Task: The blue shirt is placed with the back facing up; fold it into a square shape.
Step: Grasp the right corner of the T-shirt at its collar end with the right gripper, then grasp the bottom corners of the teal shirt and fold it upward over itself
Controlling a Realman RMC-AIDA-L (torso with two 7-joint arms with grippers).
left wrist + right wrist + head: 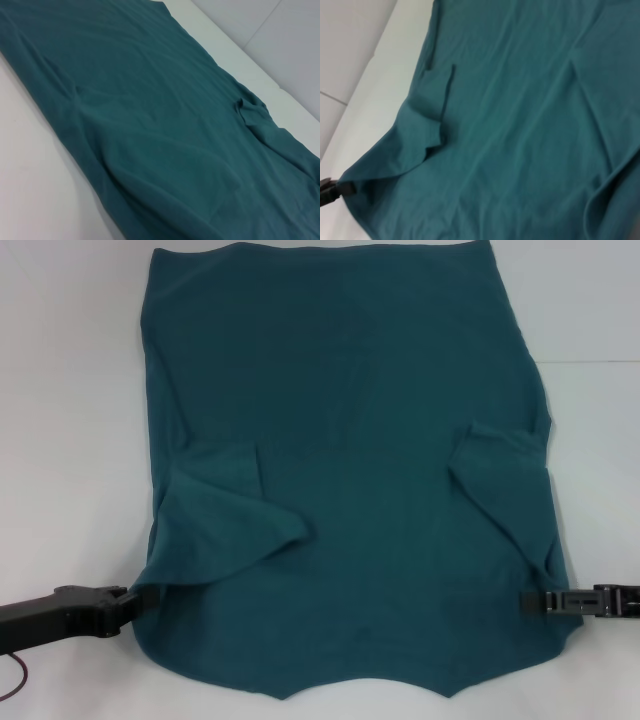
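Both grippers, left (132,600) and right (527,603), meet the blue shirt (350,470)'s edges, tips hidden.

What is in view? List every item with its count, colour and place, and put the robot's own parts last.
blue shirt: one, dark teal-blue, spread flat over most of the table, both sleeves folded in over the body.
table: one, white, under the shirt, bare at both sides.
left tool: one, black, at the shirt's left edge near the robot, touching the cloth where the left sleeve folds in.
right tool: one, black, at the shirt's right edge near the robot, at the cloth's edge below the folded right sleeve.
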